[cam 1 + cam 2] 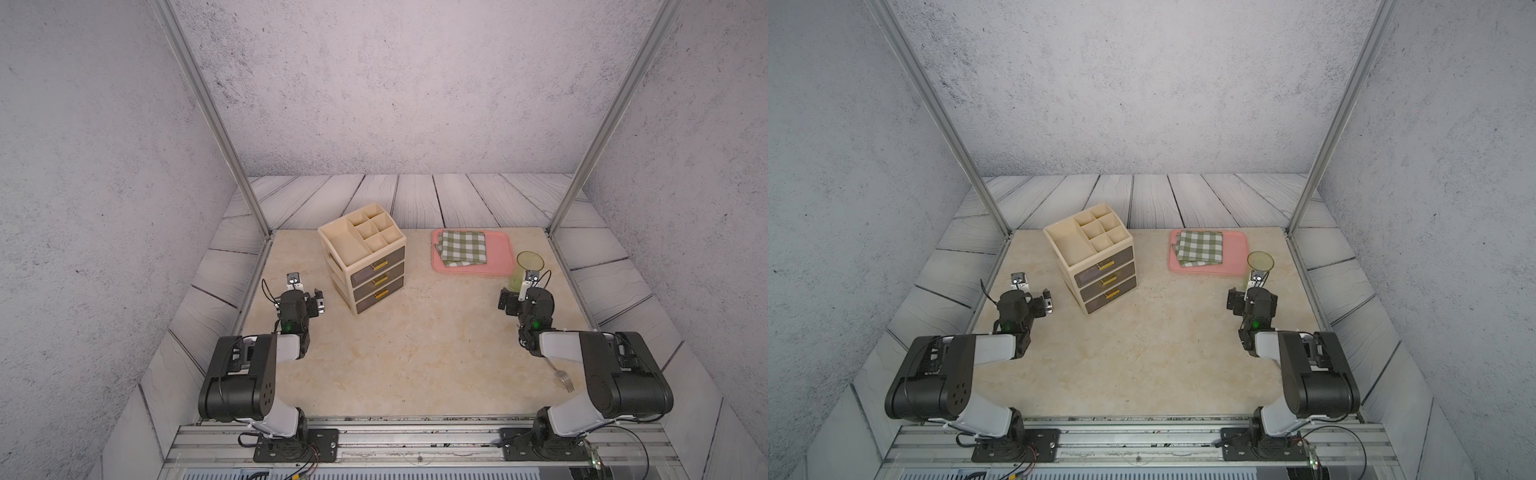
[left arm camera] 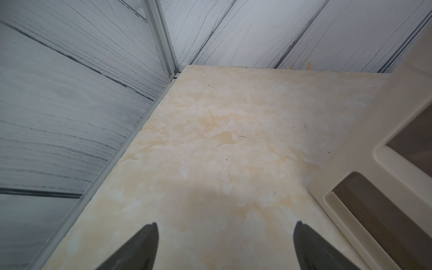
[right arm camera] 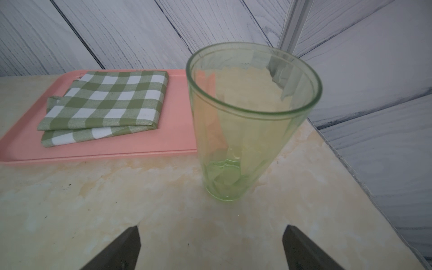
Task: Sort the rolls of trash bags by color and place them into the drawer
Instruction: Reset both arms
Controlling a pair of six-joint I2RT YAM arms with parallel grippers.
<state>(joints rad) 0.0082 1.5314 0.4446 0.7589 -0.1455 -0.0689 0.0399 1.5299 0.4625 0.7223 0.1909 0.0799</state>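
Cream drawer unit, its three grey gold-handled drawers closed, upright and askew on the marbled worktop.

No readable text, no labels, no brands, no numbers, no signs

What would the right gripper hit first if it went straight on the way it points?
Most likely the green glass tumbler, upright ahead of the right gripper; depth is unclear.

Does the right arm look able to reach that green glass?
Probably yes. The green glass stands upright ahead of the right end effector, whose jaws are open, with only bare table between them. The pink tray sits beside it, not in the way.
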